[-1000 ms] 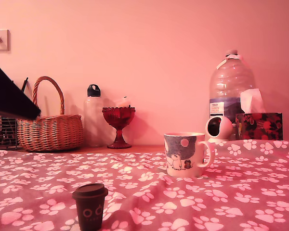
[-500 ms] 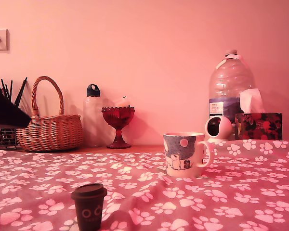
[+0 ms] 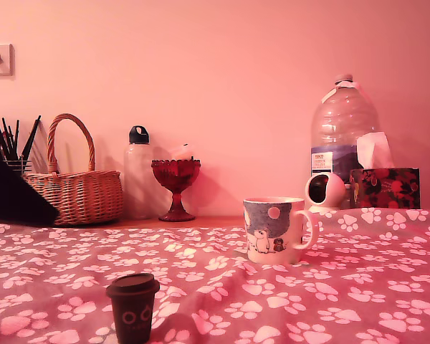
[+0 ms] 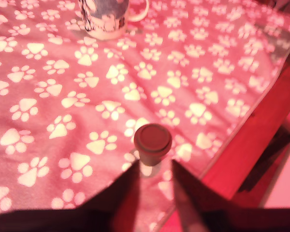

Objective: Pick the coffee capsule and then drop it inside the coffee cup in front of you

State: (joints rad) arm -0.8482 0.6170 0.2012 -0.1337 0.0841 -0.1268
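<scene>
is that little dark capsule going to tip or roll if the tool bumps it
The coffee capsule stands upright on soft, wrinkled cloth, so a bump could probably tip it. Its round, tapered body would then likely roll in a curve. It looks small, so probably light.

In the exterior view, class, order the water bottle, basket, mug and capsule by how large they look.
1. Water bottle
2. Basket
3. Mug
4. Capsule
Bottle and basket look close; the capsule sits nearest the camera, so it looks enlarged.
</scene>
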